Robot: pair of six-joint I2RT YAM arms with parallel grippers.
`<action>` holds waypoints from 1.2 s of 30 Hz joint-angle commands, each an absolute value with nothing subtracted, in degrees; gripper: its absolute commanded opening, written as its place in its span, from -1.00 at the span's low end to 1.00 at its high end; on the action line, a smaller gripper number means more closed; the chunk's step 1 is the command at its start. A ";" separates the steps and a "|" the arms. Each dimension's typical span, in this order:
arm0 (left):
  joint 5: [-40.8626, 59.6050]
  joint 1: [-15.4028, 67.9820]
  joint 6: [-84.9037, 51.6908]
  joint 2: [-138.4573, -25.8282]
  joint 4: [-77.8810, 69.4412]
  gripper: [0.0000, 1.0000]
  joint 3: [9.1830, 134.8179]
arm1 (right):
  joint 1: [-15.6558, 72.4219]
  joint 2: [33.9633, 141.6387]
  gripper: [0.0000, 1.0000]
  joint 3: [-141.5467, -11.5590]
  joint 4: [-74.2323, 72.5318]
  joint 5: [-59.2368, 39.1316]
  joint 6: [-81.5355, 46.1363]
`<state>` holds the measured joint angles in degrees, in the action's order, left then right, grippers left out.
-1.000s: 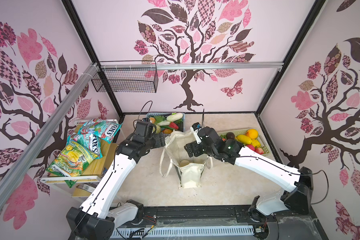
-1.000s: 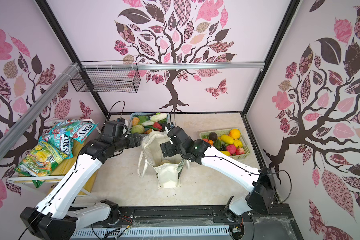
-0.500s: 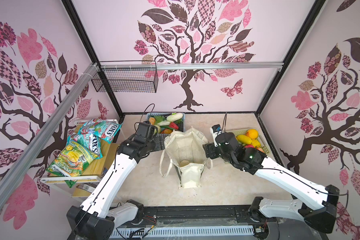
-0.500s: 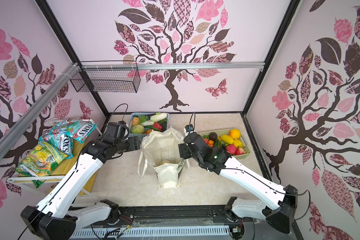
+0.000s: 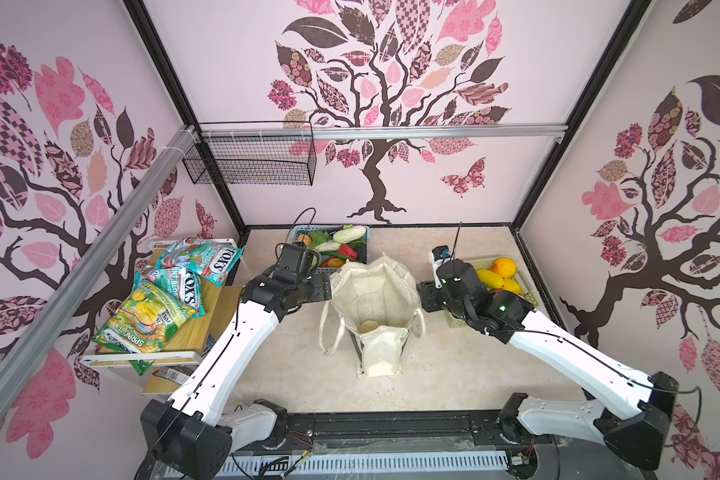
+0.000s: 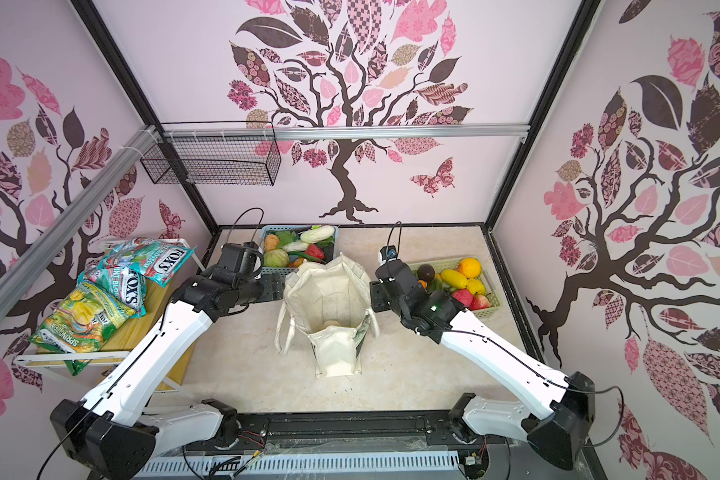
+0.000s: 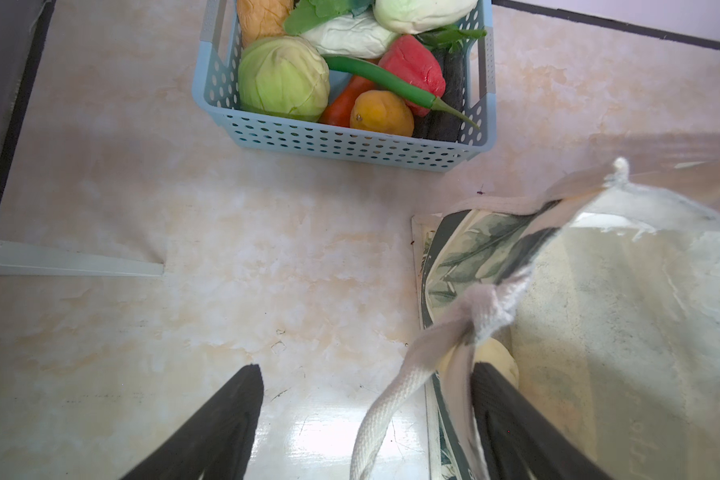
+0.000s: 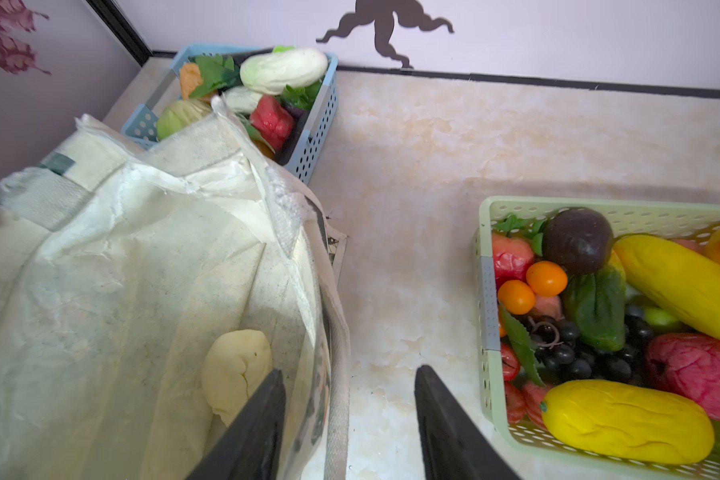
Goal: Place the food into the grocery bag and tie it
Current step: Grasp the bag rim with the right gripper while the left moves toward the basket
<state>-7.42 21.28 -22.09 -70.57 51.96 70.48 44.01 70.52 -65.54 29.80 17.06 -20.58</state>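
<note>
The cream grocery bag (image 5: 375, 291) (image 6: 329, 291) stands open in the middle of the table, with one pale yellow piece of food (image 8: 235, 370) (image 5: 368, 326) at its bottom. My left gripper (image 7: 366, 370) (image 5: 323, 286) is open wide at the bag's left rim. One of its fingers is inside the bag, and a cream handle (image 7: 391, 395) hangs between the jaws. At the right rim, my right gripper (image 8: 350, 372) (image 5: 427, 295) is open astride the bag's wall and the other handle (image 8: 337, 374), with a gap left. More food, such as a green cabbage (image 7: 283, 77), fills two baskets.
A blue basket (image 5: 296, 230) (image 7: 350, 145) of vegetables stands behind the bag on the left. A pale green basket (image 5: 524, 286) (image 8: 485, 291) of fruit stands close to the right arm. Snack packets (image 5: 163, 291) lie on a wooden shelf at the left. A wire basket (image 5: 250, 162) hangs on the back wall.
My right gripper has swung from above the bag's mouth out to its right rim, and its jaws have narrowed. The bag's mouth now stands wider. The left arm has hardly moved.
</note>
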 commanded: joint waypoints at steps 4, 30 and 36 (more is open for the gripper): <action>-8.60 21.40 -20.26 -70.45 48.74 0.66 69.96 | 44.03 77.68 -0.10 -71.17 30.02 16.30 -18.97; -4.35 16.21 -21.36 -75.46 44.08 0.68 70.60 | 42.89 84.76 -0.97 -77.19 35.58 14.96 -18.75; -4.22 14.95 -21.93 -78.81 43.02 0.68 72.48 | 42.00 85.93 -1.00 -77.12 35.42 16.05 -17.89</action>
<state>-4.84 15.62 -21.39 -78.15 44.95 70.48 42.61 84.29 -75.70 34.11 14.96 -18.87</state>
